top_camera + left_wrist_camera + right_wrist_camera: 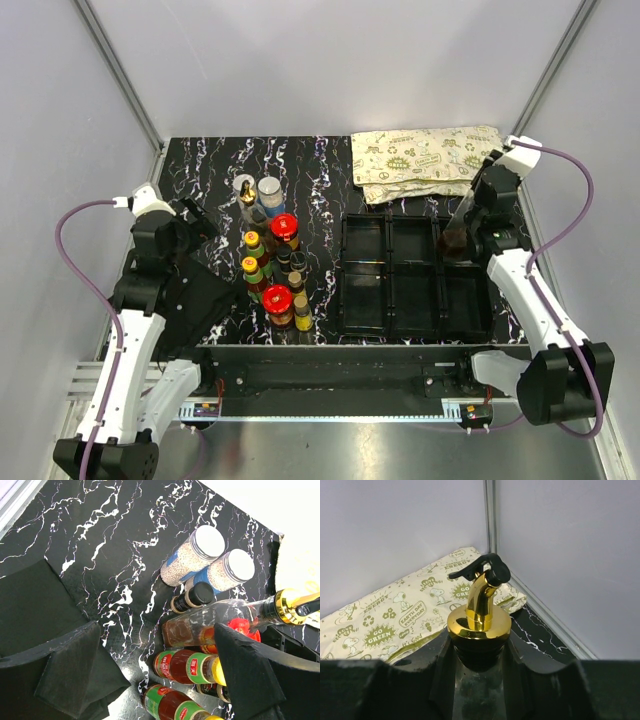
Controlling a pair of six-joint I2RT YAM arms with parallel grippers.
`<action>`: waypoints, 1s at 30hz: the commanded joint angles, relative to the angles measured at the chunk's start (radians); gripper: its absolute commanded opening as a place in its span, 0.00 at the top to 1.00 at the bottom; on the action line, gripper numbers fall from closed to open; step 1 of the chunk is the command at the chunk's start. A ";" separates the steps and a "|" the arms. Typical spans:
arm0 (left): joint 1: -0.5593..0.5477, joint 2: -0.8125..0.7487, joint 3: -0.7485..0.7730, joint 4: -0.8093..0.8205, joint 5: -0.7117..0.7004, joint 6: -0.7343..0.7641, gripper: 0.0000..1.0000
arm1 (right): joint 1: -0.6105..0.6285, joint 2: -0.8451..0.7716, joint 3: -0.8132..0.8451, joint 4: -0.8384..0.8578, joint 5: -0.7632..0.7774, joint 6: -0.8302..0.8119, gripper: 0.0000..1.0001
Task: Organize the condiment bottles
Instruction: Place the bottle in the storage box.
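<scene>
The condiment bottles [272,258] stand clustered left of centre: two grey-lidded shakers [258,187], red-lidded jars [284,226], yellow-capped sauces [251,265] and black-capped bottles. My left gripper [195,232] is open and empty, left of the cluster. The left wrist view shows the shakers [192,555], a clear gold-spouted bottle [220,620] and yellow-capped sauces [192,666] past my gripper [165,675]. My right gripper [470,215] is shut on a clear gold-spouted bottle [455,232] over the far right part of the black tray [388,325]. Its spout [480,605] rises above the gripper [477,680].
A cream printed cloth [425,160] lies folded at the far right corner, just behind the tray; it also shows in the right wrist view [395,615]. Grey walls and metal frame posts enclose the black marbled table [210,160].
</scene>
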 commanded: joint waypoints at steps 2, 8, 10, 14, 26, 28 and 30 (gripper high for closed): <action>0.004 -0.001 0.032 0.039 0.025 -0.009 0.01 | -0.003 -0.061 0.016 0.108 0.035 -0.072 1.00; 0.004 0.001 0.032 0.042 0.030 -0.007 0.01 | -0.003 -0.008 -0.048 0.281 0.048 -0.164 1.00; 0.004 0.001 0.032 0.042 0.030 -0.007 0.01 | -0.003 0.015 -0.056 0.338 0.046 -0.192 1.00; 0.004 0.005 0.032 0.042 0.033 -0.009 0.01 | -0.003 0.069 -0.099 0.476 0.043 -0.227 1.00; 0.004 0.013 0.032 0.045 0.041 -0.007 0.01 | -0.003 0.223 -0.209 0.876 0.098 -0.304 1.00; 0.004 0.016 0.032 0.045 0.044 -0.007 0.01 | -0.003 0.239 -0.222 0.893 0.103 -0.302 1.00; 0.004 0.016 0.032 0.047 0.045 -0.007 0.01 | -0.003 0.252 -0.232 0.910 0.103 -0.293 1.00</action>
